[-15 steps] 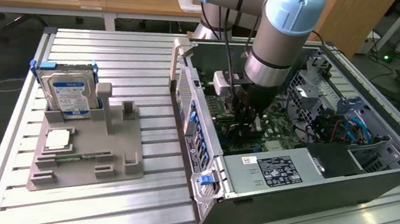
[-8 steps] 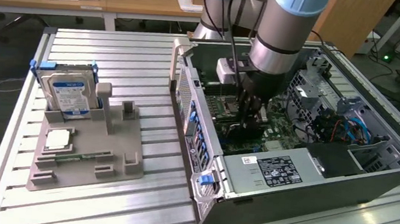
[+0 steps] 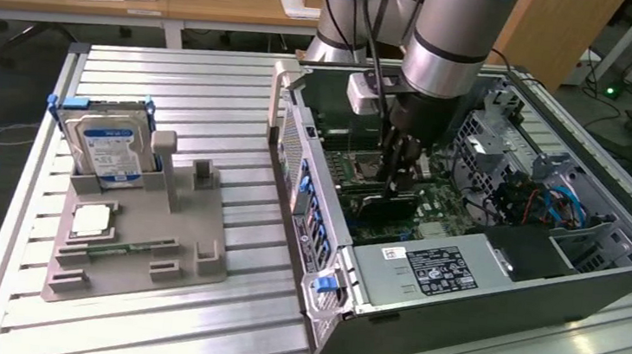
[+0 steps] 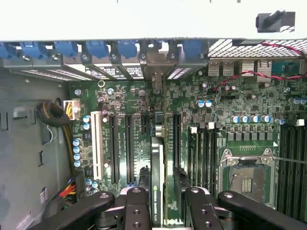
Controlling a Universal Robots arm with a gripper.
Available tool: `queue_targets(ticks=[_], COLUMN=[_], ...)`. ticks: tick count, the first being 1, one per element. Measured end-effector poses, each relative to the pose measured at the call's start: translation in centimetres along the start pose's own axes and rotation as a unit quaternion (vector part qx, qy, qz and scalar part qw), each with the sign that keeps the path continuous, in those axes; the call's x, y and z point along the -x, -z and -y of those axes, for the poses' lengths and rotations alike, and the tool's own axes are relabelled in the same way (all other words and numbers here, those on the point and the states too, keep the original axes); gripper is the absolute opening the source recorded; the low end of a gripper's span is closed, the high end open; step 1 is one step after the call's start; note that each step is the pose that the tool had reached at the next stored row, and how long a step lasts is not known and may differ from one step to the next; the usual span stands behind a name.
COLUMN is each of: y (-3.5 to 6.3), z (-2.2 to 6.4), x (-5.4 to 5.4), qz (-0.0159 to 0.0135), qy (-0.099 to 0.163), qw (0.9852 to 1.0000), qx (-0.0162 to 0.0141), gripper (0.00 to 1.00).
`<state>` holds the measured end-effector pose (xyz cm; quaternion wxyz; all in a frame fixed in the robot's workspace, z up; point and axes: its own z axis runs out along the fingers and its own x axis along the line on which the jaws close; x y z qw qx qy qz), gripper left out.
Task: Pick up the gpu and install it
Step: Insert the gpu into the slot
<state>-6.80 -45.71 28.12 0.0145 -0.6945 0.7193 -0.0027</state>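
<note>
Inside the open computer case (image 3: pixel 323 230), the gripper (image 4: pixel 160 201) has its fingers (image 4: pixel 136 211) open on either side of the gpu (image 4: pixel 156 182), with the card edge-on between them. Beyond the fingertips, the card stands upright over the motherboard (image 4: pixel 216 110), among its expansion slots (image 4: pixel 115 148).

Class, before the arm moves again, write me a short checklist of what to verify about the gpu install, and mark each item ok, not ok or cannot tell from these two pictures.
1. Gripper straddles the gpu: ok, the fingers are open on either side of the card.
2. Gpu is inside the case: ok, the arm reaches down into the open case.
3. Card runs parallel to the motherboard slots: ok, it lines up with the long slots in the wrist view.
4. Card fully seated in its slot: cannot tell, the edge connector is hidden.
5. Bracket meets the rear opening: cannot tell.
6. Red cable clear of the card: ok, it lies well to one side.
</note>
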Motion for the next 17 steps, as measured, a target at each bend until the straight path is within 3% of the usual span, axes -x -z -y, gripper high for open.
queue_targets(ticks=[2, 8, 17], y=[0.00, 0.00, 0.00], z=[0.00, 0.00, 0.00], x=[0.00, 0.00, 0.00], qz=[0.0000, 0.0000, 0.0000], qy=[0.000, 0.000, 0.000], qw=[1.0000, 1.0000, 1.0000], qx=[0.0000, 0.0000, 0.0000], gripper=[0.33, 0.10, 0.11])
